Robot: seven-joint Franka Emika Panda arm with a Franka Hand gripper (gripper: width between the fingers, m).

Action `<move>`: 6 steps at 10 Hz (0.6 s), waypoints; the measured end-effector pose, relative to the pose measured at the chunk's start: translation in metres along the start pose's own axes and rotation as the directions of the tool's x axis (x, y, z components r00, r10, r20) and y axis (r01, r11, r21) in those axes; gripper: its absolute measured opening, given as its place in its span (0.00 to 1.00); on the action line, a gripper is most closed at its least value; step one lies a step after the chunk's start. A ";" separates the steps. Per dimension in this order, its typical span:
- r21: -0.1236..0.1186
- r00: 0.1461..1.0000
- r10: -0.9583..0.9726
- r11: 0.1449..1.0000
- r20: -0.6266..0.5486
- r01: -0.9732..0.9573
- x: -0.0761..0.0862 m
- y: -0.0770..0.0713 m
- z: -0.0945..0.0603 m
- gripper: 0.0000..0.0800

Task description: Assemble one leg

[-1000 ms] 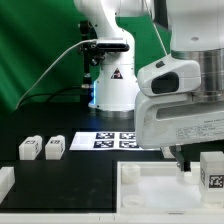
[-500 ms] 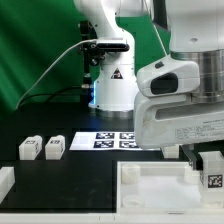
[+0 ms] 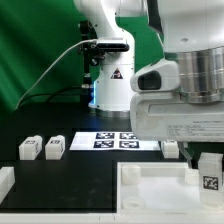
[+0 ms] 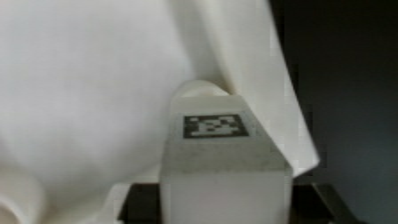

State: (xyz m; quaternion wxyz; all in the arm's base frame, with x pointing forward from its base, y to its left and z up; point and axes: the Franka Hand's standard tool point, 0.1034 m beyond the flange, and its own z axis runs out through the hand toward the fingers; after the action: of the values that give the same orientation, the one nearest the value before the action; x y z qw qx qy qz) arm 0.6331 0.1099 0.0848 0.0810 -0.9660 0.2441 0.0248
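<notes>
My gripper [image 3: 207, 160] is at the exterior view's right, shut on a leg [image 3: 209, 176], a chunky white block with a square marker tag facing the camera. It holds the leg upright over the right end of the large white tray-like piece [image 3: 150, 188]. In the wrist view the leg [image 4: 222, 150] fills the space between the dark fingers [image 4: 146, 200], with the tray's white surface [image 4: 89, 90] behind it. Whether the leg touches the tray is hidden. Two more legs [image 3: 29, 148] [image 3: 54, 146] stand side by side on the black table at the left.
The marker board [image 3: 110, 140] lies in the middle of the table before the robot base [image 3: 110, 80]. A further white part [image 3: 5, 182] sits at the left front edge. The arm's bulky wrist [image 3: 180, 100] blocks the view of the table's right side.
The gripper and the held leg have shifted slightly to the exterior view's left and a touch lower. The two legs at the left have not moved.
</notes>
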 end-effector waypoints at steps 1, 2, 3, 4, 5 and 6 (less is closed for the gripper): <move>0.022 0.977 0.215 0.977 -0.015 -0.214 0.001 0.001 0.000 0.37; 0.025 0.949 0.314 0.949 -0.015 -0.314 0.001 0.001 0.000 0.37; 0.026 0.927 0.374 0.927 -0.013 -0.373 0.001 0.001 0.000 0.37; 0.028 0.873 0.489 0.872 -0.009 -0.488 0.001 0.001 0.000 0.37; 0.028 0.832 0.554 0.832 -0.006 -0.554 0.001 0.001 0.000 0.37; 0.029 0.770 0.638 0.770 -0.003 -0.637 0.001 0.001 0.001 0.37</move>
State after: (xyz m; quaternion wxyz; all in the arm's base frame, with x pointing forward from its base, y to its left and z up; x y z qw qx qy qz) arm 0.6329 0.1085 0.0840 0.0788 -0.8252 0.5577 0.0414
